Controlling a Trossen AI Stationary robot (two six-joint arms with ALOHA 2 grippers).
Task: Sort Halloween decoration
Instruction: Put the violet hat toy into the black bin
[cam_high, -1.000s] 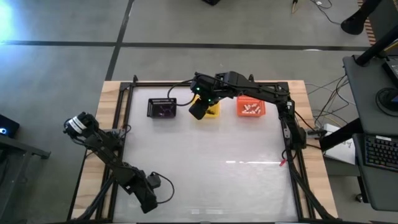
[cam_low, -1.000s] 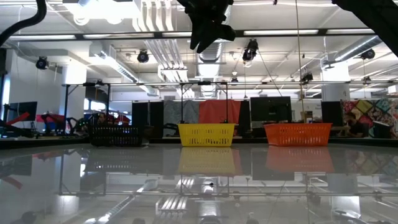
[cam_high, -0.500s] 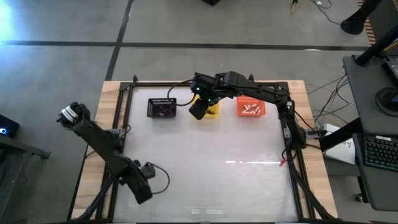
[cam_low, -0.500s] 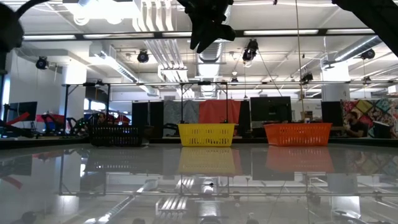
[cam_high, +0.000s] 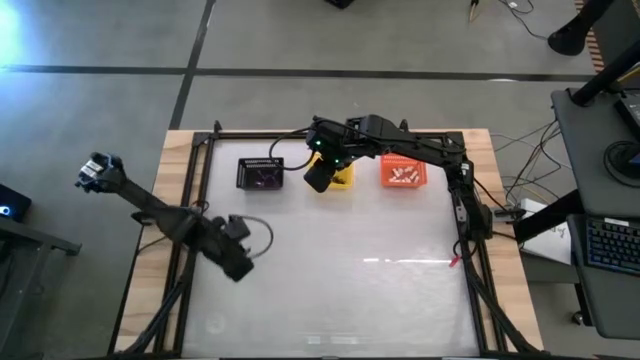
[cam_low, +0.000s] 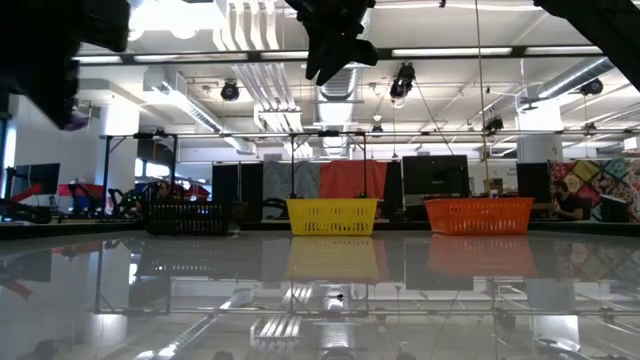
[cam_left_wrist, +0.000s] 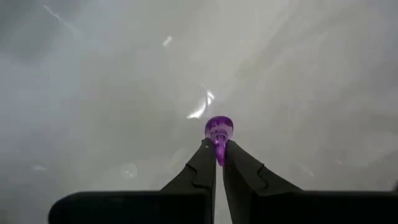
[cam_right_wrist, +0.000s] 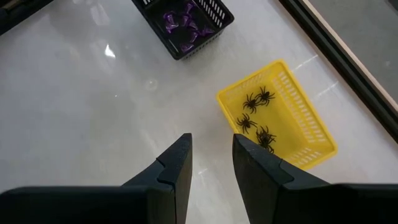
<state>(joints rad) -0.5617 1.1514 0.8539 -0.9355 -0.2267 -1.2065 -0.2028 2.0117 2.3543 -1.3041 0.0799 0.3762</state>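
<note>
Halloween decoration from above: purple pieces (cam_high: 265, 177) fill my black basket (cam_high: 259, 172) at eleven o'clock, white ones (cam_high: 404, 176) the orange basket (cam_high: 403, 172). Left wrist: my left gripper (cam_left_wrist: 219, 151) pinches a purple trinket (cam_left_wrist: 219, 130). Right wrist: right gripper (cam_right_wrist: 211, 149) parted, empty, near black spiders (cam_right_wrist: 256, 118) in the yellow basket (cam_right_wrist: 311, 117).

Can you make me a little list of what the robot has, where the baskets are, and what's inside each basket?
left gripper: shut on a purple trinket, above the table's left side
right gripper: open, empty, hovering by the yellow basket
black basket: back left, purple trinkets inside
yellow basket: back middle, black spiders inside
orange basket: back right, white trinkets inside
table: glossy white top
</note>
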